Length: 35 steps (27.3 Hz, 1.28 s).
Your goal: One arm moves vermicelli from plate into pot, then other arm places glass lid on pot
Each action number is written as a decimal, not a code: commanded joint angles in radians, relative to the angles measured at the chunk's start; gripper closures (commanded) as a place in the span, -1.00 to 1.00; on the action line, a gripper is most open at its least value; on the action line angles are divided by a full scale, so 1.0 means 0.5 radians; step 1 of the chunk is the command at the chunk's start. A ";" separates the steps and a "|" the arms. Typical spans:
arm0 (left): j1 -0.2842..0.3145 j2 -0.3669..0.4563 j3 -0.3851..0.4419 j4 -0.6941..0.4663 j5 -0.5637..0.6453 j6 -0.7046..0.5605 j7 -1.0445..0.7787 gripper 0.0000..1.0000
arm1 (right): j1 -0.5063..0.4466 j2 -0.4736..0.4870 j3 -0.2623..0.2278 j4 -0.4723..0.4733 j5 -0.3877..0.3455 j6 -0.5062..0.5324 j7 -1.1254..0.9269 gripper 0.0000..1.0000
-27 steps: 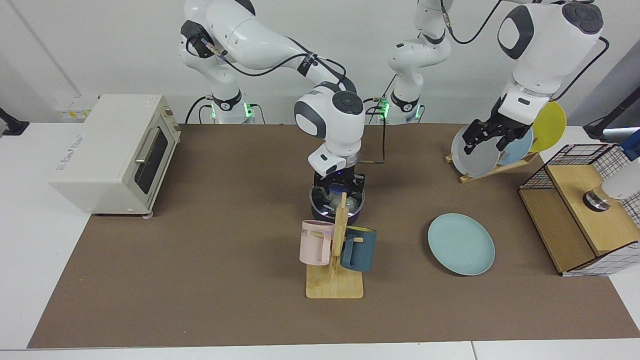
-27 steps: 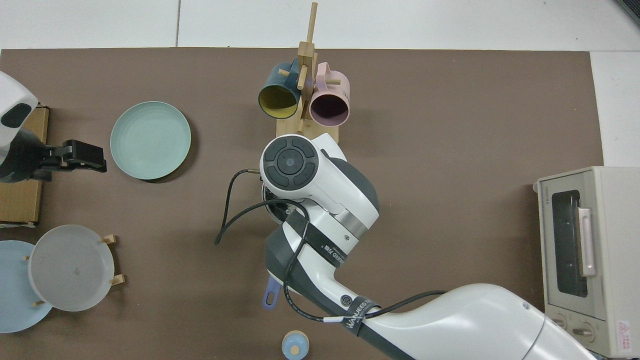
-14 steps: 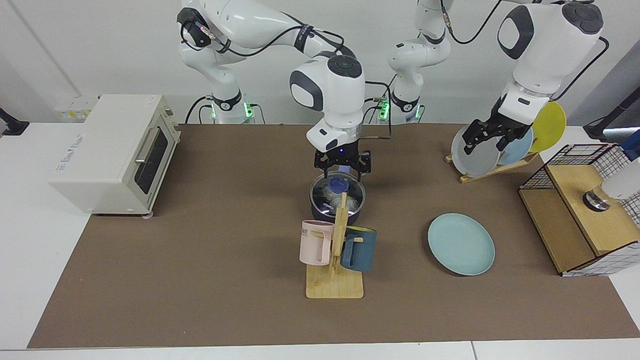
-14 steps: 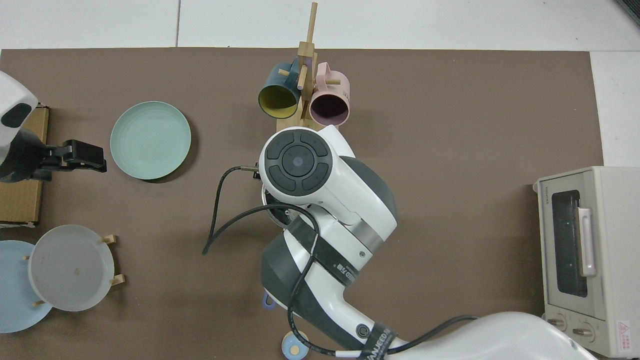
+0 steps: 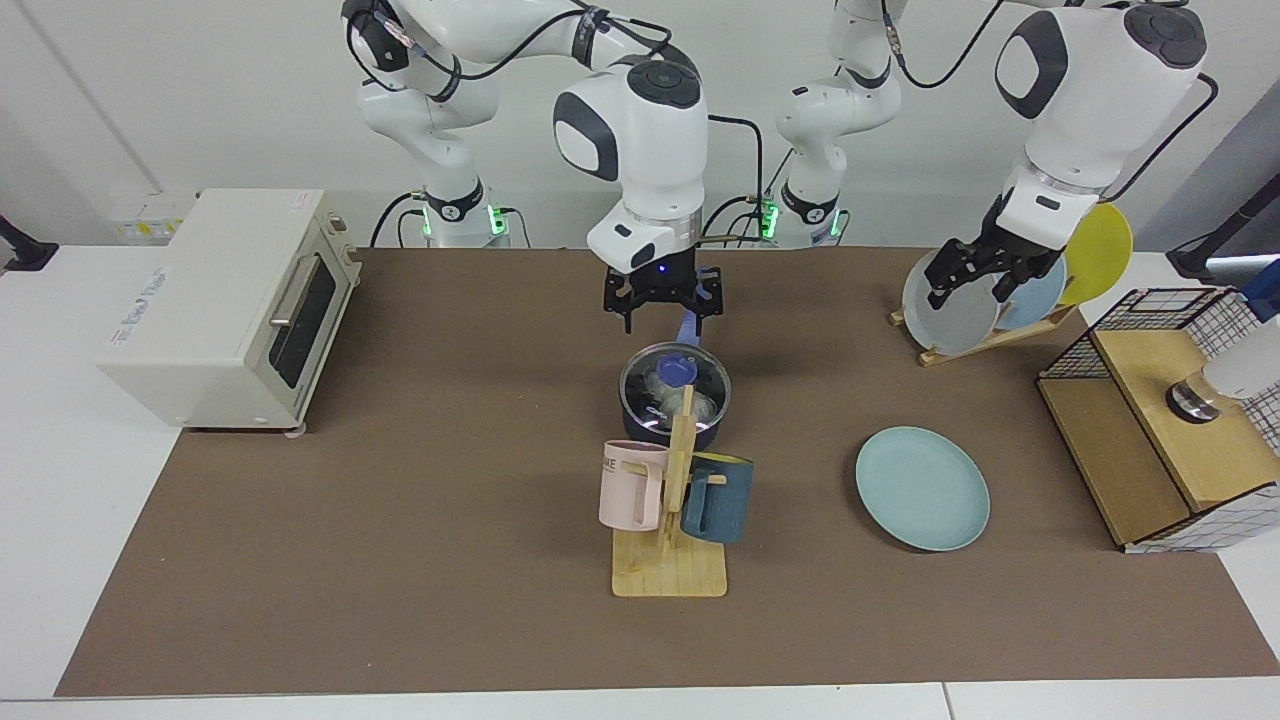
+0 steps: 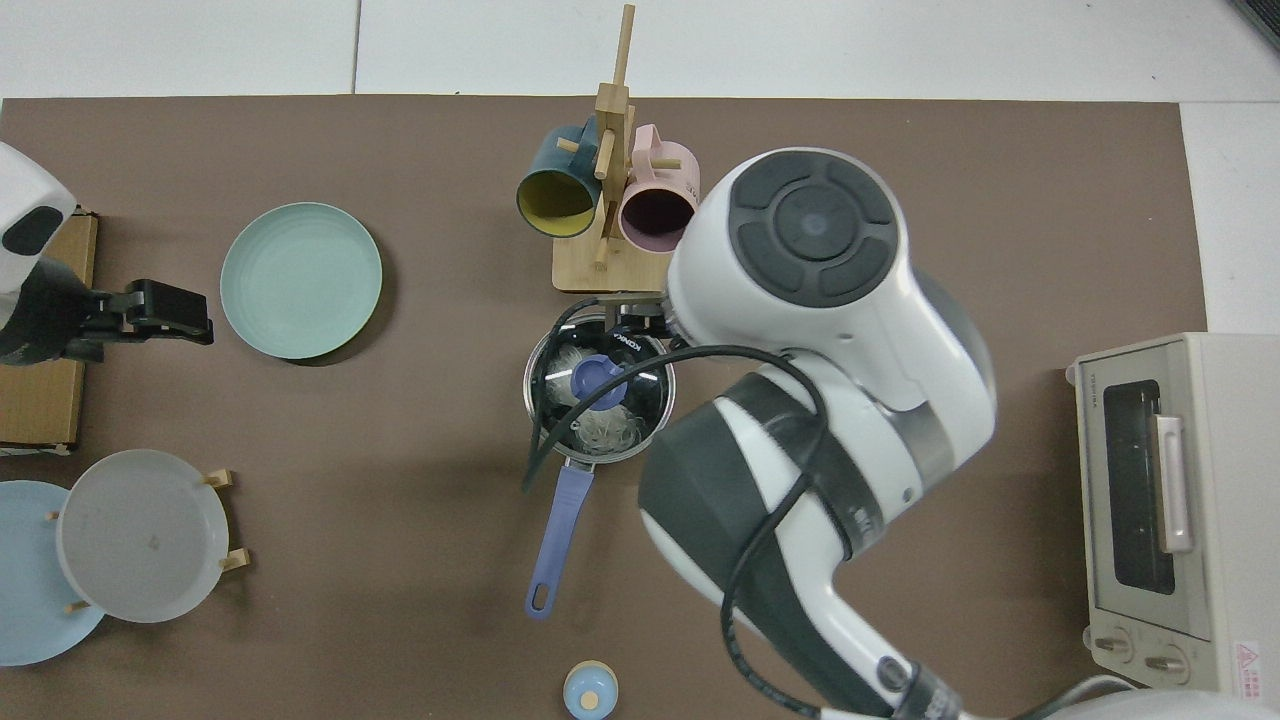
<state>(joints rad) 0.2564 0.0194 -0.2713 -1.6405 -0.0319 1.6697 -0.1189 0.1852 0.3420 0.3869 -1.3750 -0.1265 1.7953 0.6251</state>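
The lid [image 5: 675,375] sits on the pot [image 5: 673,400], its blue knob [image 6: 597,377] up. Through the glass the vermicelli [image 6: 607,428] shows as a pale clump inside the pot. The pot's handle [image 6: 557,537] points toward my bases.

My right gripper [image 5: 661,307] hangs above the pot and a little toward my base side of it, fingers spread, holding nothing and clear of the knob. In the top view my right arm's wrist covers the gripper, beside the pot.

On the far side of the pot from my right gripper stands the mug rack [image 5: 671,520] with a pink mug [image 5: 632,484] and a dark blue mug [image 5: 717,496]. The plate [image 5: 922,487] lies bare, between my two grippers but nearer the table's far edge.

My left gripper [image 5: 976,276] waits in front of the grey plate [image 5: 950,312] in the dish rack, fingers parted and holding nothing. A toaster oven [image 5: 230,305] sits well off beyond my right gripper.
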 commanded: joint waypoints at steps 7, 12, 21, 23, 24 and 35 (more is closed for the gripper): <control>0.012 -0.036 0.000 -0.032 -0.022 0.014 0.002 -1.00 | -0.021 -0.129 -0.506 -0.073 0.225 -0.066 -0.722 -1.00; 0.012 -0.036 0.000 -0.032 -0.022 0.014 0.002 -1.00 | -0.054 -0.129 -0.627 -0.073 0.228 -0.072 -0.851 -1.00; 0.012 -0.036 0.000 -0.032 -0.022 0.014 0.002 -1.00 | -0.177 -0.300 -0.657 -0.164 0.195 -0.234 -1.133 -1.00; 0.012 -0.036 0.000 -0.032 -0.022 0.014 0.002 -1.00 | -0.177 -0.380 -0.715 -0.226 0.204 -0.237 -1.152 -1.00; 0.009 -0.036 0.000 -0.032 -0.022 0.014 0.002 -1.00 | -0.168 -0.420 -0.749 -0.256 0.213 -0.246 -1.164 -1.00; 0.009 -0.036 0.000 -0.032 -0.022 0.014 0.002 -1.00 | -0.174 -0.570 -0.958 -0.376 0.274 -0.256 -1.339 -1.00</control>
<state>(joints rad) 0.2564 0.0194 -0.2713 -1.6405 -0.0319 1.6697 -0.1189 0.1041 0.1085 -0.0631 -1.5013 -0.0261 1.6616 -0.0042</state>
